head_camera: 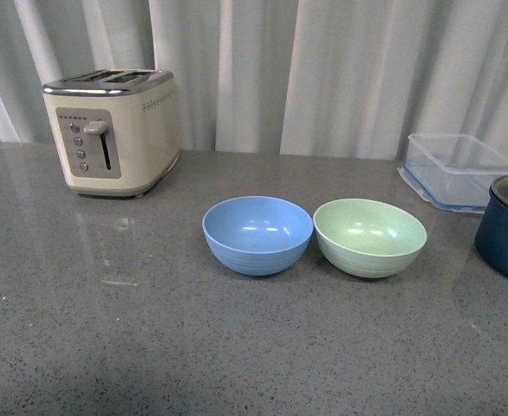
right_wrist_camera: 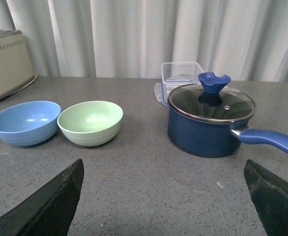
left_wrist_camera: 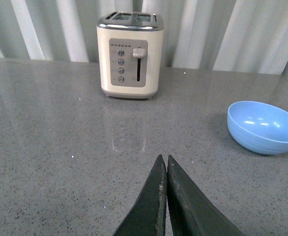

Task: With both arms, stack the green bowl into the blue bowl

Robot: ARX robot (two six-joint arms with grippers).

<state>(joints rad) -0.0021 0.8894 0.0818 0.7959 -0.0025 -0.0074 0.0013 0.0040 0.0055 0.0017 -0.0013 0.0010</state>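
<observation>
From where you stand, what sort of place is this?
Likely a kitchen-style test setup: a toaster, a lidded navy pot, a blue bowl and a green bowl sit on a grey speckled counter, backed by a white curtain.

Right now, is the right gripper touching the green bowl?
Apart. The right wrist view shows bare countertop between the open right gripper and the green bowl.

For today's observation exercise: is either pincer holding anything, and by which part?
Nothing is held. The left pincer is shut empty; the right pincer is open and empty.
</observation>
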